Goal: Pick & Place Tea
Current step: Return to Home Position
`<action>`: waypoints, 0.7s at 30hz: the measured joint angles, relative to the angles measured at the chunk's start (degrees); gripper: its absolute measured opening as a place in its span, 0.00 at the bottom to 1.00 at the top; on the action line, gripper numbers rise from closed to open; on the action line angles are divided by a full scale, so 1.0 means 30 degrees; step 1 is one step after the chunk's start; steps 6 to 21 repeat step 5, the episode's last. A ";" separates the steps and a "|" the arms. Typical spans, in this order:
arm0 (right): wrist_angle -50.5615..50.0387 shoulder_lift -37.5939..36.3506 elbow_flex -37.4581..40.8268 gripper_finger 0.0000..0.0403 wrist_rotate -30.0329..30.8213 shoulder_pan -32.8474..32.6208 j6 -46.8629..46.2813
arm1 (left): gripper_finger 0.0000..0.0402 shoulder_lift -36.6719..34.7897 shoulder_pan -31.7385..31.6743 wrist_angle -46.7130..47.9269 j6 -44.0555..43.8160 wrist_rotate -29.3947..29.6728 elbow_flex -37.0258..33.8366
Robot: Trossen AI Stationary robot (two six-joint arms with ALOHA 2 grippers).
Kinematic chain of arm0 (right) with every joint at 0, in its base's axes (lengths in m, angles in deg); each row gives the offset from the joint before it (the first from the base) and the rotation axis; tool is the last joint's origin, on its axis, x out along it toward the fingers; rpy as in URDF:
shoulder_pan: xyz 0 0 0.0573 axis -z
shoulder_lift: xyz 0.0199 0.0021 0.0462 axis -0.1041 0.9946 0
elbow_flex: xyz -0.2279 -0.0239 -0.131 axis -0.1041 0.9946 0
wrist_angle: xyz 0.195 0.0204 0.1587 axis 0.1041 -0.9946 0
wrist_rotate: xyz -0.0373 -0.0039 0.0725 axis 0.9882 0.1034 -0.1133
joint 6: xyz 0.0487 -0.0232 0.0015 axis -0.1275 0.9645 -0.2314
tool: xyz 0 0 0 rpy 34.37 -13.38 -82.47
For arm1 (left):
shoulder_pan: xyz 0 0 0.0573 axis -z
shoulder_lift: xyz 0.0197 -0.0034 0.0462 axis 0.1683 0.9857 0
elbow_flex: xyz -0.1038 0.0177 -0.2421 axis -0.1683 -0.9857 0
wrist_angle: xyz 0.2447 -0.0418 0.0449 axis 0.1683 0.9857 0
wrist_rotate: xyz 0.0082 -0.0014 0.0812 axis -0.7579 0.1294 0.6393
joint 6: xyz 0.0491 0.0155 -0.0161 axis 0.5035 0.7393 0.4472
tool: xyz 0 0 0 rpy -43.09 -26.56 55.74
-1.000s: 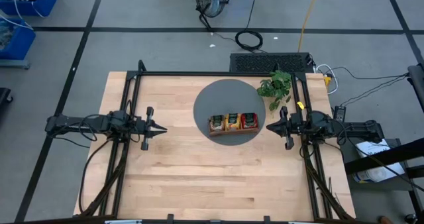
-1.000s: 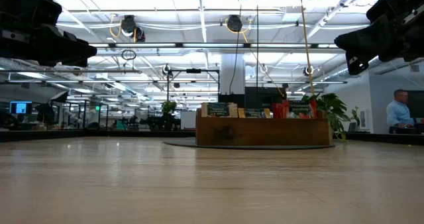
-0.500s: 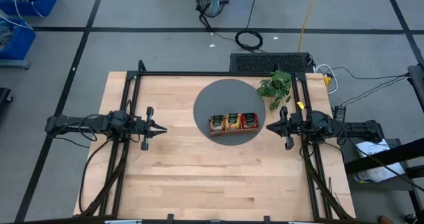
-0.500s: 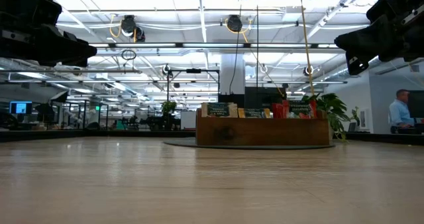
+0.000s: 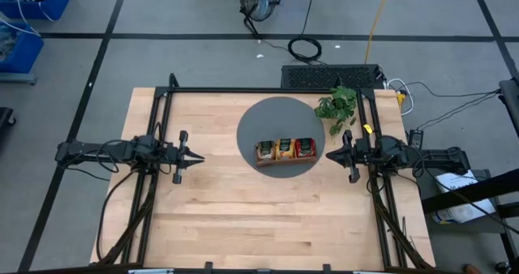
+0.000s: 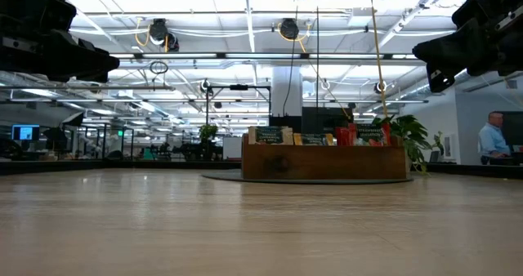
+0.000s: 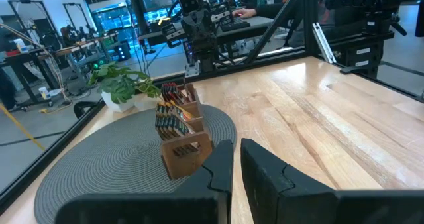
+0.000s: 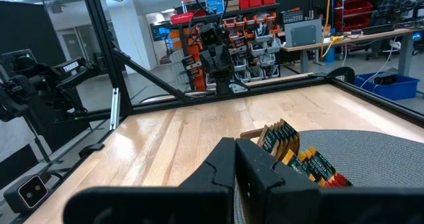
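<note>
A butcher-block table (image 5: pixel 243 217) carries a round grey woven mat (image 5: pixel 268 116), with a dark arm on either side. The left gripper (image 5: pixel 197 158) hangs over bare wood left of the mat, its fingers drawn to a narrow slit and holding nothing. The right gripper (image 5: pixel 330 154) hovers at the mat's right edge, fingers pressed together, empty. A leafy plant (image 5: pixel 336 105) stands beside the mat. On the mat, the wooden tray (image 6: pixel 323 163) holds the tea sachets (image 5: pixel 285 149): beige left, orange middle, red right.
</note>
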 joint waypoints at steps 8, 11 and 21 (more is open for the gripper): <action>0.0000 0.0000 0.0000 0.00 0.0004 0.0005 0.0000 | 0.09 0.0000 0.0000 0.0002 0.0000 -0.0007 0.0000; 0.0000 0.0000 0.0000 0.00 0.0004 0.0005 0.0000 | 0.09 0.0000 0.0000 0.0002 0.0000 -0.0007 0.0000; 0.0000 0.0000 0.0000 0.00 0.0004 0.0005 0.0000 | 0.09 0.0000 0.0000 0.0002 0.0000 -0.0007 0.0000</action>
